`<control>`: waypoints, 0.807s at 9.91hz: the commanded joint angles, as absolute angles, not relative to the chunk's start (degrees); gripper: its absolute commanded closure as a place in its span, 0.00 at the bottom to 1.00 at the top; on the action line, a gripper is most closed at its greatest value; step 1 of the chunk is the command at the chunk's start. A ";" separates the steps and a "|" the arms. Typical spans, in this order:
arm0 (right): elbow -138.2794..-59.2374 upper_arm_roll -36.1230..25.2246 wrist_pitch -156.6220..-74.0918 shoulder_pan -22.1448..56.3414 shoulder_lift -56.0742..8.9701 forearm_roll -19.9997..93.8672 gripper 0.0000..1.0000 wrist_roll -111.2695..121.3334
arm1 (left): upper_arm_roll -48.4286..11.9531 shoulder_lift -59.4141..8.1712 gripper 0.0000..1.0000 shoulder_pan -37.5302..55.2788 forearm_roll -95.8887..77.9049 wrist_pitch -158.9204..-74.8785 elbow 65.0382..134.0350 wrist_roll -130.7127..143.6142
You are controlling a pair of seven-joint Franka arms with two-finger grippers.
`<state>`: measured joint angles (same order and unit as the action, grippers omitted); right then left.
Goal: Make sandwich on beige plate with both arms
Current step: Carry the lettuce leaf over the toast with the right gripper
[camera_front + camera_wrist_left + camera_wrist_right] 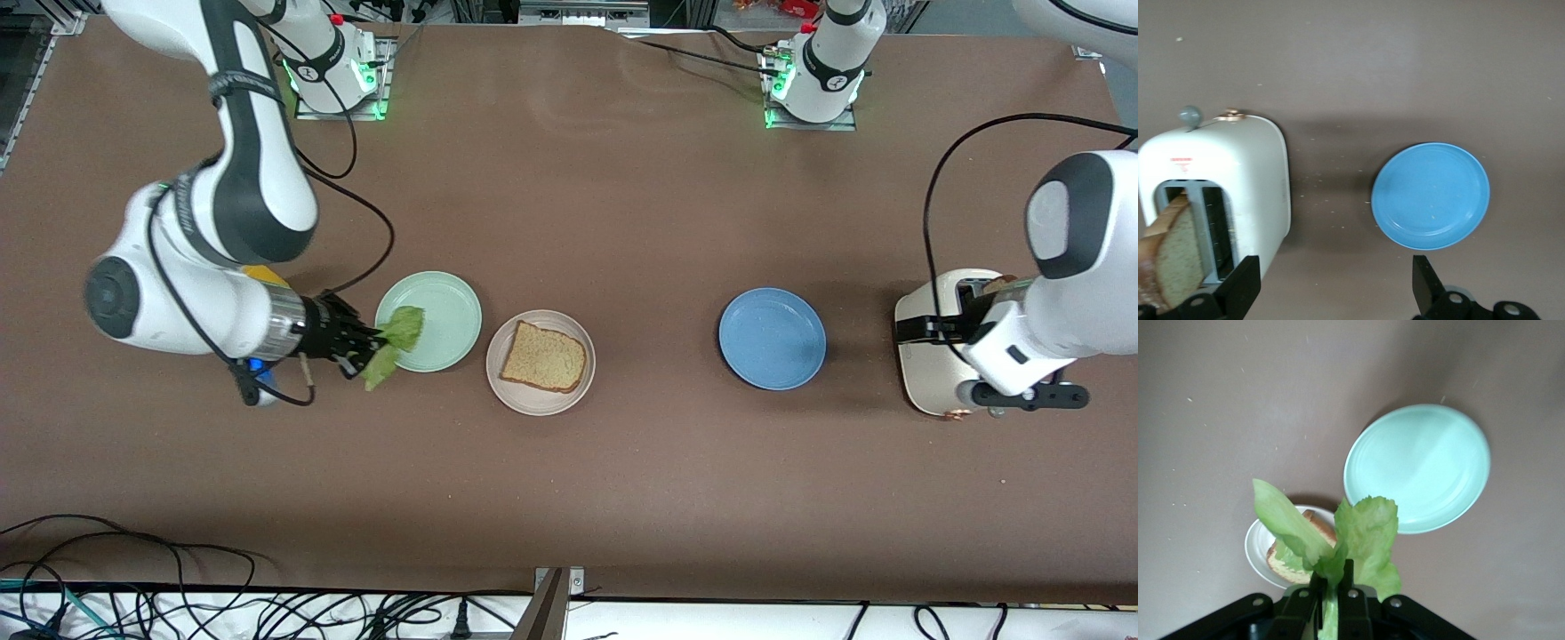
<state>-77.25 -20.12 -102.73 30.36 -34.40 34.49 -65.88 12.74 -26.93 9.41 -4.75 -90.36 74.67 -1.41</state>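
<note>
A brown-crusted bread slice (544,357) (1290,568) lies alone on the beige plate (533,407) (1257,548) near the table's middle. My right gripper (369,347) (1331,572) is shut on the stem of a ruffled green lettuce leaf (396,342) (1365,533). It holds the leaf in the air over the mint-green plate's rim, beside the beige plate. My left gripper (925,329) (1335,293) hangs open and empty over the toaster's side. A second bread slice (1175,260) stands in a slot of the white toaster (920,373) (1238,173).
The mint-green plate (440,307) (1418,467) sits bare beside the beige plate, toward the right arm's end. A bare blue plate (772,338) (1431,197) lies between the beige plate and the toaster. Cables run along the table edge nearest the front camera.
</note>
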 commanded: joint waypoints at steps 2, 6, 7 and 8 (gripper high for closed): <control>-76.29 -20.83 -110.44 36.45 -40.41 39.47 1.00 -68.29 | 12.04 -25.14 0.00 3.90 -1.23 -90.09 75.50 -4.10; -76.29 -20.83 -126.73 42.36 -46.13 39.64 1.00 -67.33 | 11.95 -25.14 0.00 -3.41 -1.23 -90.09 76.99 -14.85; -76.29 -20.83 -127.00 42.97 -47.10 39.73 1.00 -67.06 | 11.87 -25.14 0.00 -3.86 -1.58 -90.17 77.60 -14.85; -76.20 -20.83 -127.61 43.94 -47.89 39.29 1.00 -66.71 | 11.78 -25.14 0.00 -4.91 -1.84 -90.70 78.83 -14.85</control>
